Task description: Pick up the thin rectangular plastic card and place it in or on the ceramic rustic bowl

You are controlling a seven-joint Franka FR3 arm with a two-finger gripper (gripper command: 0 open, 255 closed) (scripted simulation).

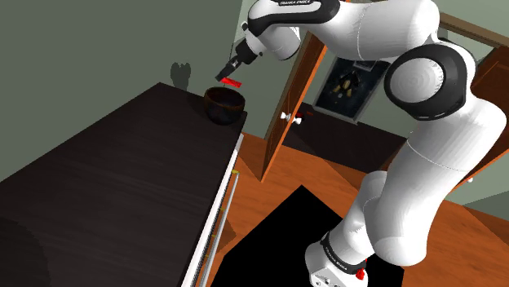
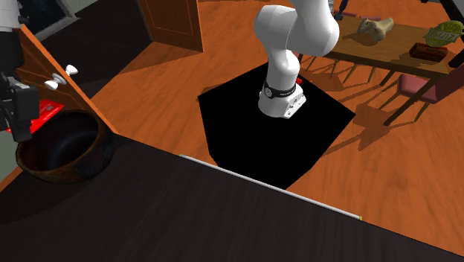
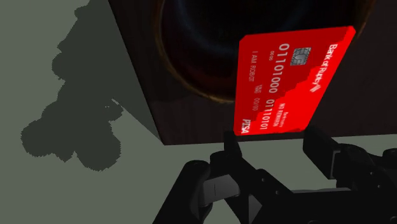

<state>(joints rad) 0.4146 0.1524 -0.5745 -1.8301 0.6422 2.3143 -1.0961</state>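
Note:
A red bank card [image 3: 289, 79] with white numbers is clasped by its edges between my black fingers. My gripper [image 3: 272, 137] is shut on it, with the card sticking out past the fingertips. The dark brown bowl [image 1: 224, 104] stands at the far corner of the dark counter. In the shoulder view the gripper [image 1: 224, 74] hangs just above the bowl's rim with the card [image 1: 232, 82] over the bowl. In the second exterior view the gripper [image 2: 21, 123] and card [image 2: 46, 110] are at the bowl's [image 2: 63, 152] rim, on that view's left.
The dark counter [image 1: 106, 179] runs from the bowl toward the shoulder view's lower left. A grey-green wall [image 3: 57, 57] lies just behind the bowl. An orange wooden door [image 1: 285, 106] stands beside the counter's end. The black stand [image 2: 268, 134] sits on the wooden floor.

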